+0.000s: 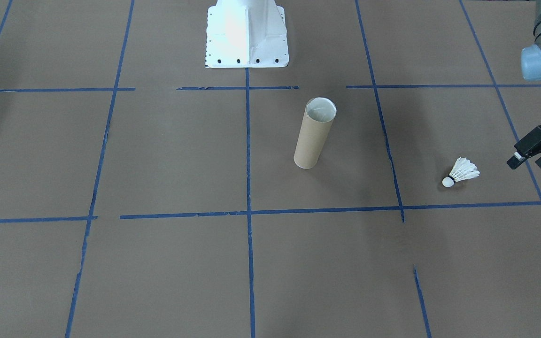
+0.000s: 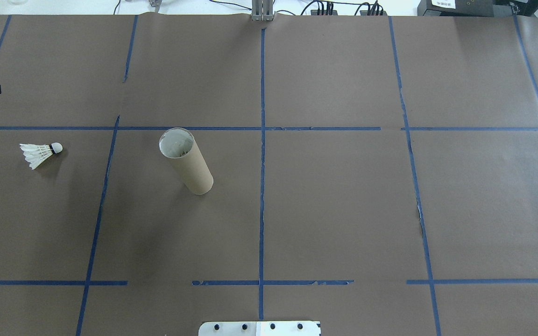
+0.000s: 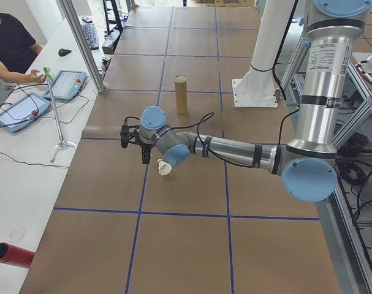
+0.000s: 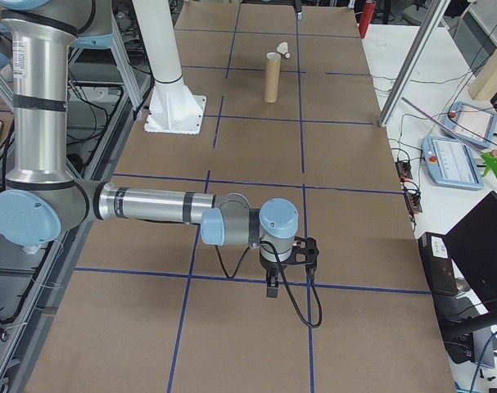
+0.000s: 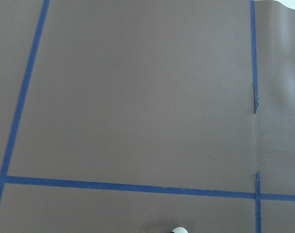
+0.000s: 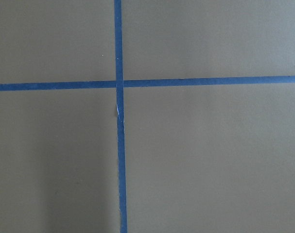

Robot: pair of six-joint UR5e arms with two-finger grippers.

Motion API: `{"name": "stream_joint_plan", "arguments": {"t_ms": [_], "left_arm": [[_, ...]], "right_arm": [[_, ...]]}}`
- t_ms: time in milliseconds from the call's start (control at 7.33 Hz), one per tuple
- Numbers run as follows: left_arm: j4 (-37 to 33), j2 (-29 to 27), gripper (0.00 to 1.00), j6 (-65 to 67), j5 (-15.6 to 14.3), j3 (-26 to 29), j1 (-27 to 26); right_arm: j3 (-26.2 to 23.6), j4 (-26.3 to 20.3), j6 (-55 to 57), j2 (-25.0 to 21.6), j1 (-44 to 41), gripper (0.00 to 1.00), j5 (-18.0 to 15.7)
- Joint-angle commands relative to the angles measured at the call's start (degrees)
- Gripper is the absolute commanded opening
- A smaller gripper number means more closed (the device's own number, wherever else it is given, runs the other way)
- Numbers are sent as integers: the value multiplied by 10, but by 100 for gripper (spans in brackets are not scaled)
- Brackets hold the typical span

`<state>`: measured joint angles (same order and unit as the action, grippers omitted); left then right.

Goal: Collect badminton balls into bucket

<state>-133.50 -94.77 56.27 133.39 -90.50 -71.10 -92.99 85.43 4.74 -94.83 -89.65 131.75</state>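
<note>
The small white feather shuttlecock point(image 2: 40, 154) lies on its side, left of the upright brown cardboard tube point(image 2: 186, 161). My left gripper point(image 1: 531, 160) hangs near it, fingers parted, empty. Right gripper point(image 4: 287, 266): empty.

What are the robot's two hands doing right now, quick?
Left hand: open, holding nothing, beside the shuttlecock.
Right hand: holding nothing; only a side view shows it.
</note>
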Motion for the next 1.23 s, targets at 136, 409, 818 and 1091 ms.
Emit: {"name": "stream_joint_plan", "arguments": {"t_ms": [136, 409, 818, 1091], "left_arm": [[-167, 5, 100, 102, -25, 91, 51], [-212, 54, 100, 123, -19, 99, 52], [-343, 60, 100, 269, -19, 150, 56], [-359, 58, 100, 328, -27, 151, 79]], "right_arm": [[0, 0, 0, 0, 0, 100, 0], [0, 0, 0, 0, 0, 100, 0], [0, 0, 0, 0, 0, 100, 0], [0, 0, 0, 0, 0, 100, 0]]}}
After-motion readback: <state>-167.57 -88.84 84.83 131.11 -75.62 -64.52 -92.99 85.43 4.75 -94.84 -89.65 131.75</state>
